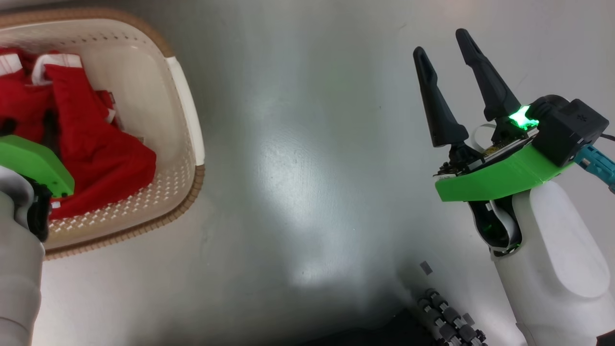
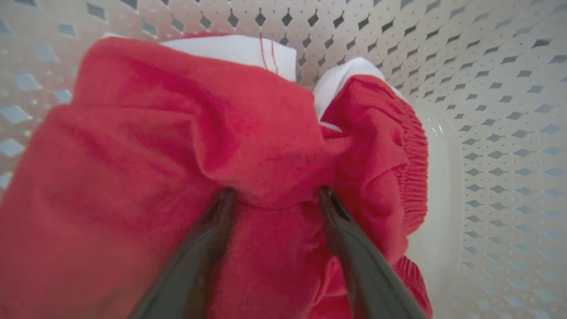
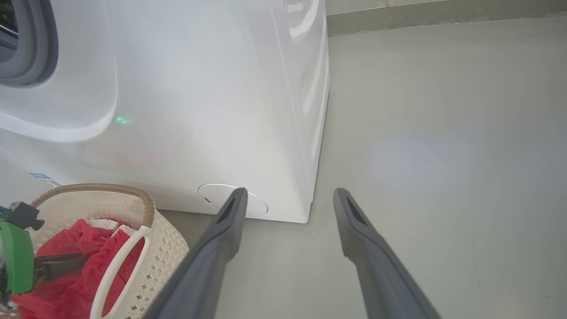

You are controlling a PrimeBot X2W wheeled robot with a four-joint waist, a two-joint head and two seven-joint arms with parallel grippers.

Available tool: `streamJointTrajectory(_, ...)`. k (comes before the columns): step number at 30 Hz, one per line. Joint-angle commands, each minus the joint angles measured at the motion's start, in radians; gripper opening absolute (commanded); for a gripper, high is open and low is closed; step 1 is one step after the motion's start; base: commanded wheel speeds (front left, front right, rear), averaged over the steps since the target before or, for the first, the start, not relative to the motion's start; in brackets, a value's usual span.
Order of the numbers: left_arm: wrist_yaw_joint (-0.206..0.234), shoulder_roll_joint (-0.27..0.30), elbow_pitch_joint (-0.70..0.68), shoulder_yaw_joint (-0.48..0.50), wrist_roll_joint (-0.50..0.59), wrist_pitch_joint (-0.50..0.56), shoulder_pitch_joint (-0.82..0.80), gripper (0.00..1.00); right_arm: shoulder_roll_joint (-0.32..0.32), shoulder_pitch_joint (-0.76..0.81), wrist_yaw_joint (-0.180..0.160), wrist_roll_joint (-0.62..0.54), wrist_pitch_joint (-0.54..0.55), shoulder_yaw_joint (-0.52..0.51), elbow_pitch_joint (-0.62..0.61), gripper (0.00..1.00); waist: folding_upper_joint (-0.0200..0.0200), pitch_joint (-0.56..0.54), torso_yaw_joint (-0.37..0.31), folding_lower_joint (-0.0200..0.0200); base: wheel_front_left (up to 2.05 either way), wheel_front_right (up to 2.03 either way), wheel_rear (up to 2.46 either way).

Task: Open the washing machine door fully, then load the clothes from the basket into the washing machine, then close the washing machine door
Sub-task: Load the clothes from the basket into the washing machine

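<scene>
Grey floor (image 1: 307,168); left hand (image 2: 274,192) spread against clothes (image 2: 177,133) in basket (image 2: 487,110)

Right of frame: your right gripper (image 1: 440,42) bears two tapered black fingers (image 1: 439,110), a green wrist plate (image 1: 490,180), a glowing green light (image 1: 521,117) and a glossy white forearm (image 1: 557,269).

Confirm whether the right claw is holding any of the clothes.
No: the right claw stands open and empty above the floor, while the clothes lie in the basket.
</scene>
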Motion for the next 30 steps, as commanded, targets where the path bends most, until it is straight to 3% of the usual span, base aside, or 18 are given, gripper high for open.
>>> streamJointTrajectory(1,-0.003,0.05,0.004,0.007,-0.011,0.022,0.022,1.0,0.009,0.031,0.002,-0.005,-0.005,0.018,-0.025,1.0,-0.0001,0.011,-0.008,0.0,0.0,0.0,0.0)
streamJointTrajectory(9,-0.003,0.044,0.004,-0.037,-0.063,0.091,0.026,1.0,0.015,0.032,0.002,-0.007,-0.005,0.016,-0.028,1.0,-0.0001,0.023,-0.014,0.0,0.0,0.0,0.0)
streamJointTrajectory(10,-0.003,0.045,0.001,-0.042,-0.069,0.09,0.028,0.86,0.015,0.032,0.002,-0.008,-0.005,0.015,-0.028,1.0,-0.0001,0.022,-0.014,0.0,0.0,0.0,0.0)
streamJointTrajectory(11,-0.003,0.045,-0.002,-0.046,-0.075,0.087,0.029,0.47,0.015,0.032,0.002,-0.008,-0.005,0.014,-0.028,1.0,-0.0001,0.022,-0.013,0.0,0.0,0.0,0.0)
streamJointTrajectory(12,-0.003,0.046,-0.005,-0.051,-0.081,0.085,0.03,0.17,0.016,0.032,0.002,-0.008,-0.005,0.014,-0.028,1.0,-0.0001,0.022,-0.012,0.0,0.0,0.0,0.0)
streamJointTrajectory(13,-0.003,0.046,-0.007,-0.056,-0.086,0.083,0.032,0.0,0.016,0.032,0.002,-0.009,-0.005,0.013,-0.028,1.0,-0.0001,0.021,-0.012,0.0,0.0,0.0,0.0)
streamJointTrajectory(30,-0.003,0.051,-0.052,-0.163,-0.16,-0.001,0.075,0.0,0.017,0.022,0.002,-0.004,-0.005,0.021,-0.005,1.0,-0.0001,-0.04,0.016,0.0,0.0,0.0,0.0)
